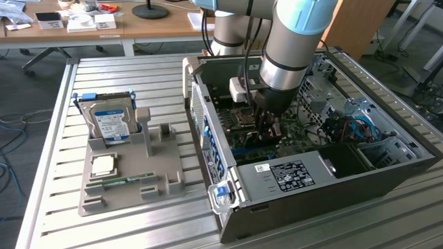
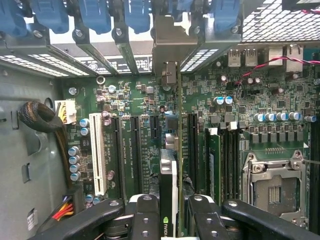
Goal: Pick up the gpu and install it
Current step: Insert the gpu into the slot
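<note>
Bright, even light; soft shadow inside the computer case (image 1: 332, 207).

Robotics lab: a robot arm (image 1: 294, 46) over an open computer case (image 1: 312, 202) on a slatted metal table (image 1: 124, 72), cluttered desks (image 1: 145, 28) behind.

Hard drive (image 1: 109, 123) in grey holder (image 1: 119, 199)
</note>
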